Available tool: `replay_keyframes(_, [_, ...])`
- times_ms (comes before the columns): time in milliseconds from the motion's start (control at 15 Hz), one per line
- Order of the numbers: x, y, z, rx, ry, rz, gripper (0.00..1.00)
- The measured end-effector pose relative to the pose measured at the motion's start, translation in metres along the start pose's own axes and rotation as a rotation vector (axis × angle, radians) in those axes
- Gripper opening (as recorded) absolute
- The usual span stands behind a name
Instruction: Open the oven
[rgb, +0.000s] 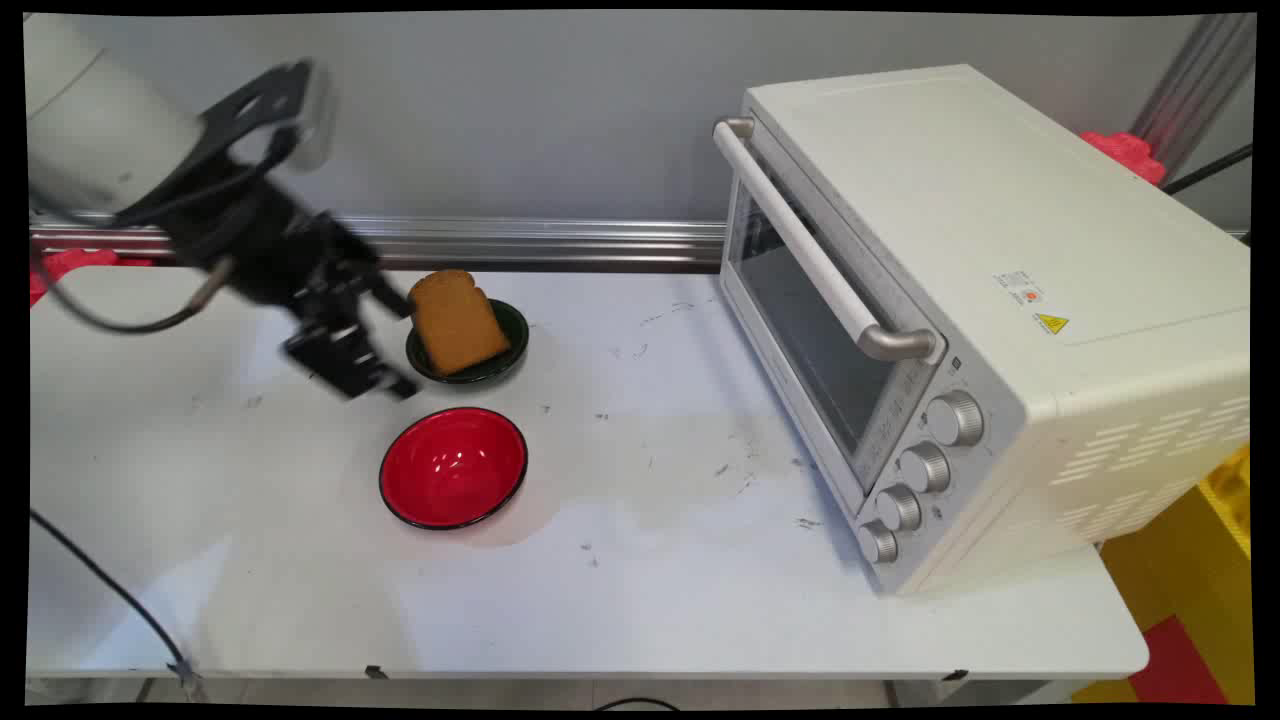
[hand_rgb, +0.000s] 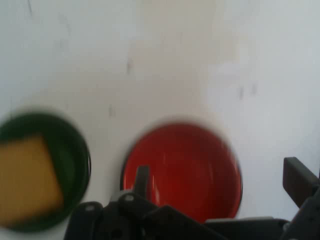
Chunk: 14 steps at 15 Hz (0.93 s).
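Black gripper (rgb: 375, 345) hangs with its fingers apart, holding nothing, just left of the green bowl (rgb: 505, 350). Toast slice (rgb: 456, 323) sits in that bowl (leaning, untouched). Red bowl (rgb: 453, 467) just in front is empty; toaster oven (rgb: 960, 330), door shut, stands well right.

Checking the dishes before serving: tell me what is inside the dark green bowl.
A brown slice of toast sits in the small dark green bowl, leaning upright above its rim. The bowl's bottom beneath the slice is covered, so anything under it cannot be seen.
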Motion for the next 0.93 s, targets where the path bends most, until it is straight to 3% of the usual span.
replay_keyframes(267, [0.041, 0.001, 0.000, -0.004, 0.116, -0.022, 1.00])
replay_keyframes(533, [0.095, -0.001, 0.002, -0.014, 0.288, -0.049, 1.00])
replay_keyframes(733, [0.125, -0.005, 0.008, -0.017, 0.364, -0.043, 1.00])
replay_keyframes(933, [0.144, -0.009, 0.013, -0.016, 0.399, -0.029, 1.00])
